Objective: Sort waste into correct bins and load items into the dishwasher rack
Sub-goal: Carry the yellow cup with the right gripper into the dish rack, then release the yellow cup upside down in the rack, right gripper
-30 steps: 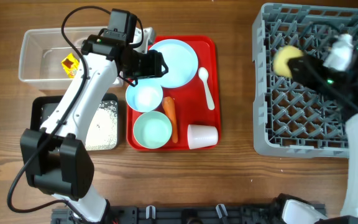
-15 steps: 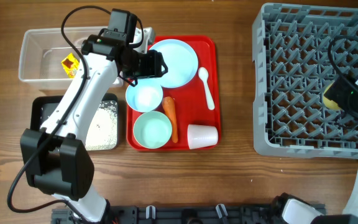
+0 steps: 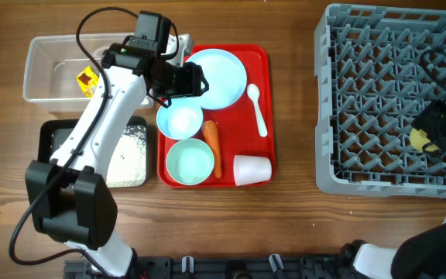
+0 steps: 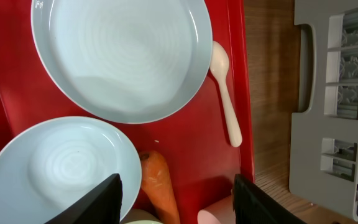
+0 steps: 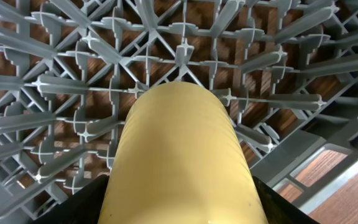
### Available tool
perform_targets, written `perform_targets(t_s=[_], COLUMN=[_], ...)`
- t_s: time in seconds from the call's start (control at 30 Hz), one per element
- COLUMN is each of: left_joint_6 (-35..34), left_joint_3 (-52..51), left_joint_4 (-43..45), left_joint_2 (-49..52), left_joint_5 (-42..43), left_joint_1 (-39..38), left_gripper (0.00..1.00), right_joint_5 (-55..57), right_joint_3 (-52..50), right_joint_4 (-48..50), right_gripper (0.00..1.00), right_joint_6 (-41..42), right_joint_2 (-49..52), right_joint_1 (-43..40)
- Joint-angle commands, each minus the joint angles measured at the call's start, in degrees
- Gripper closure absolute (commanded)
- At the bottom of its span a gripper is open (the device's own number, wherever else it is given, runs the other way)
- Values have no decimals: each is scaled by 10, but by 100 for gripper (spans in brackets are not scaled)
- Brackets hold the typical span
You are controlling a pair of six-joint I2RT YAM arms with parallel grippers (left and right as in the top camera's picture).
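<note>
Cup in transit: the yellow cup (image 3: pixel 420 139) is clamped between the jaws of the right gripper (image 3: pixel 433 132) and is held low over the near right part of the grey rack (image 3: pixel 339 101). A second ago it was seen over the far left of the rack; half a second ago it was nearer the right edge; now it has been carried a little nearer again. From the wrist view the pegs are seen close beneath the cup, so a set-down is judged to be at hand, though whether the pegs are touched cannot be told.

Nothing has been shifted on the left. The left gripper (image 3: pixel 186 80) is held with its jaws apart and empty over the red tray (image 3: pixel 263 58), between the plate (image 3: pixel 217 77) and the far bowl (image 3: pixel 180 121). The near bowl (image 3: pixel 190 163), carrot (image 3: pixel 212 147), spoon (image 3: pixel 258 108) and pink cup (image 3: pixel 252 169) are all left lying on that tray.

Further left, a yellow wrapper (image 3: pixel 88 79) is seen in the clear tub (image 3: pixel 49 74), and rice (image 3: pixel 130 155) in the black tray (image 3: pixel 49 132).

Everything is set on a brown wooden table (image 3: pixel 293 201); nothing of the room beyond is shown.
</note>
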Motion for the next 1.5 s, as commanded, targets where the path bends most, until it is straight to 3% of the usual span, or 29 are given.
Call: perform_targets(t_s=[0.0, 0.57, 0.8, 0.97, 1.2, 1.33, 1.47], left_joint_6=[8, 8, 8, 8, 8, 7, 7], left_joint_3=[2, 2, 2, 2, 2, 2, 2], left_joint_4=[0, -7, -7, -11, -11, -11, -16], left_joint_2=[0, 0, 0, 0, 0, 0, 0], left_joint_5=[-2, -2, -9, -12, -12, -12, -12], left_joint_1=[0, 0, 0, 0, 0, 0, 0], left_gripper=[43, 44, 44, 43, 42, 40, 38], right_joint_5=[10, -3, -12, -16, -32, -78, -116], right_joint_3=[11, -3, -6, 9, 98, 196, 221], right_joint_4=[7, 8, 12, 6, -61, -123, -127], right_gripper=[56, 54, 24, 16, 10, 10, 9], right_joint_6=[9, 9, 11, 9, 9, -8, -38], right_joint_2=[25, 125, 130, 125, 68, -5, -98], right_joint_1=[-1, -1, -1, -1, -1, -1, -1])
